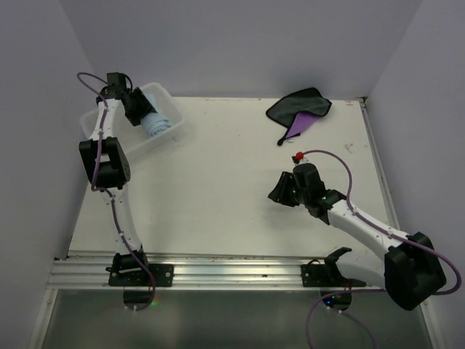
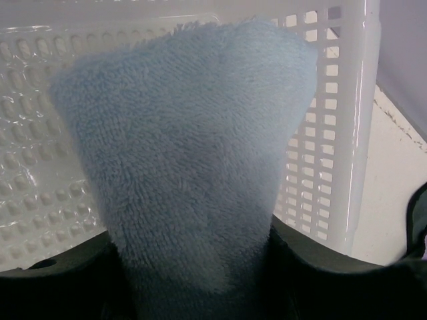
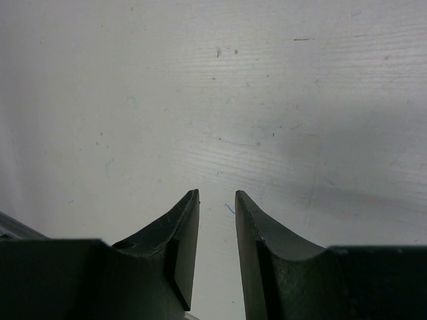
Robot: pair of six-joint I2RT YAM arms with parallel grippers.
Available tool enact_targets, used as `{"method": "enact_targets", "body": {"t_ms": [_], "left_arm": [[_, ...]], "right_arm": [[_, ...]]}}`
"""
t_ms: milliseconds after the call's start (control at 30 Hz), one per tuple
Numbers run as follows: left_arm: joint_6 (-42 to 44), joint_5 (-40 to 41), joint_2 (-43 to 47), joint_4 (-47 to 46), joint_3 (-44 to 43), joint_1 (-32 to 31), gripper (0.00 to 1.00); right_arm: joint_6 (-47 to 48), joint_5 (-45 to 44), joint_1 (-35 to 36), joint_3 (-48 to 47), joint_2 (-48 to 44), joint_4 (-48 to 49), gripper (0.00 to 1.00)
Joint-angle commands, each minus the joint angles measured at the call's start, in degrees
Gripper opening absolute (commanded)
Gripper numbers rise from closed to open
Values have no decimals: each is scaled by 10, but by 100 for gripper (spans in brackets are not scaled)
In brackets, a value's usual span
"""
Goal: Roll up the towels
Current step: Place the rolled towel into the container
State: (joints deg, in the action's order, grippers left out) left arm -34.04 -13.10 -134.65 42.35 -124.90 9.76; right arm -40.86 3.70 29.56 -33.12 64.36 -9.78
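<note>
A rolled light blue towel (image 2: 187,133) fills the left wrist view, and my left gripper (image 2: 193,273) is shut on its lower end. In the top view that gripper (image 1: 144,114) holds the towel (image 1: 158,124) inside the white lattice basket (image 1: 168,103) at the table's far left. The other towel (image 1: 298,107), dark grey-black with a purple underside showing, lies crumpled and flat at the back edge, right of centre. My right gripper (image 1: 279,190) hovers over bare table well in front of it. Its jaws (image 3: 217,197) stand a little apart with nothing between them.
The basket's side wall (image 2: 333,133) is just right of the blue towel. White walls close in the table on the left, back and right. A metal rail (image 1: 218,275) runs along the near edge by both arm bases.
</note>
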Motion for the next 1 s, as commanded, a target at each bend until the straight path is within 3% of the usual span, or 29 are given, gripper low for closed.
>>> {"method": "enact_targets", "body": {"t_ms": [0,967], "left_arm": [[-30,-19,-9,-46,-38,7,62],[-38,-25,-93,-95,-45,-18,70]], "right_arm": [[16,25,-16,-21,20,13,33],[49,48,-38,-57,99,32,33]]}}
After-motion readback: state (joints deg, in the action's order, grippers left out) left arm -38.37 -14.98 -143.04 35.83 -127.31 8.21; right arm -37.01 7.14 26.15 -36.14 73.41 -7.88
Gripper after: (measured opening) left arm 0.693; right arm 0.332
